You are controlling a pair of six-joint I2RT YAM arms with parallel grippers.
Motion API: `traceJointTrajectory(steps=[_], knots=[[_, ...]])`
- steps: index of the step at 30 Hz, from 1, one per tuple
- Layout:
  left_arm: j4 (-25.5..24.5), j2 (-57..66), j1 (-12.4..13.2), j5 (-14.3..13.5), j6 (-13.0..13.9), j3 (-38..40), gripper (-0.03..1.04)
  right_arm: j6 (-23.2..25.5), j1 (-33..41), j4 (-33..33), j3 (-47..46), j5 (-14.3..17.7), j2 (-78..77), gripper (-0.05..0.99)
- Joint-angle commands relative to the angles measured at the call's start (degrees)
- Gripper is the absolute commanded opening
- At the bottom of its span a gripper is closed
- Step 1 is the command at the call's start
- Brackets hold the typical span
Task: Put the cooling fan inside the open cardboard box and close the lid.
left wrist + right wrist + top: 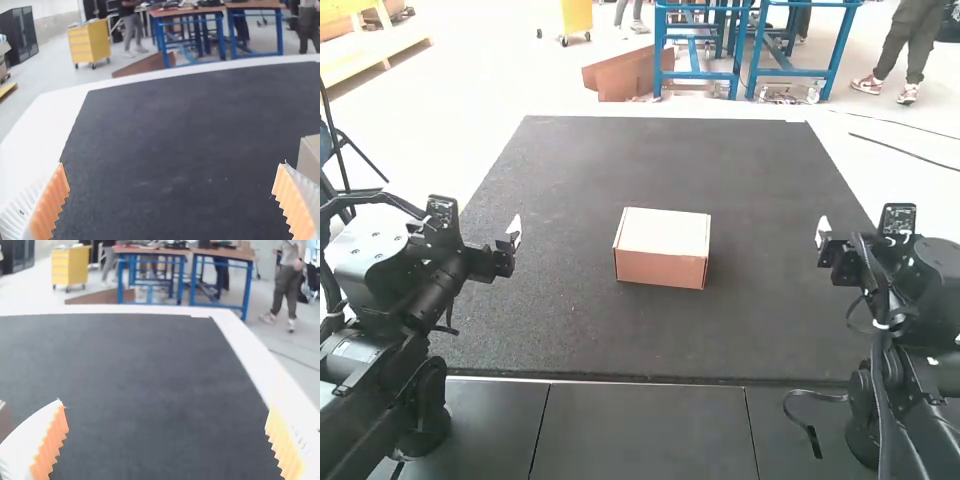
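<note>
Nearest to me, the two arms are standing at the near side of the table (pixel 640 430), one at each near corner of the black mat (pixel 570 200) that is covering most of it.

A little farther in, the left gripper (pixel 512 238) (pixel 170 190) is hanging just inside the mat's left edge, roughly halfway along it. Its white ribbed fingers are spread wide, and the orange pads (pixel 50 200) are facing each other across bare mat. On the other side, the right gripper (pixel 823 240) (pixel 165 412) is hanging just inside the mat's right edge at about the same depth. Its fingers are likewise spread wide, with their orange pads (pixel 47 445) showing above plain mat.

Between the two, and well apart from both, the cardboard box (pixel 662 245) (pixel 311 155) is sitting in the middle of the mat. It is turned slightly, so its near face is angling a touch toward the mat's near-left corner. Its lid is lying flat and shut, so whatever is inside is hidden from where I am standing.

Beyond the box, bare mat is running on to the far edge.
</note>
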Motion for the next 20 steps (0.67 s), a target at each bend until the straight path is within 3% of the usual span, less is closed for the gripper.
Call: traceJointTrajectory(steps=[1, 10, 20], knots=[[-0.3, -0.8, 1.4, -0.4, -1.7, -0.4, 0.96, 1.3, -0.4, -0.5, -0.2, 2.6, -0.6, 0.91], [-0.7, -0.7, 10.0, -0.4, -2.0, -0.5, 0.96, 0.6, 1.5, -3.0, -0.3, 2.7, -0.6, 0.91], [-0.8, -0.8, 10.8, -0.4, -2.7, -0.4, 0.96, 0.6, 1.3, -4.0, -0.2, 2.6, -0.7, 0.91]])
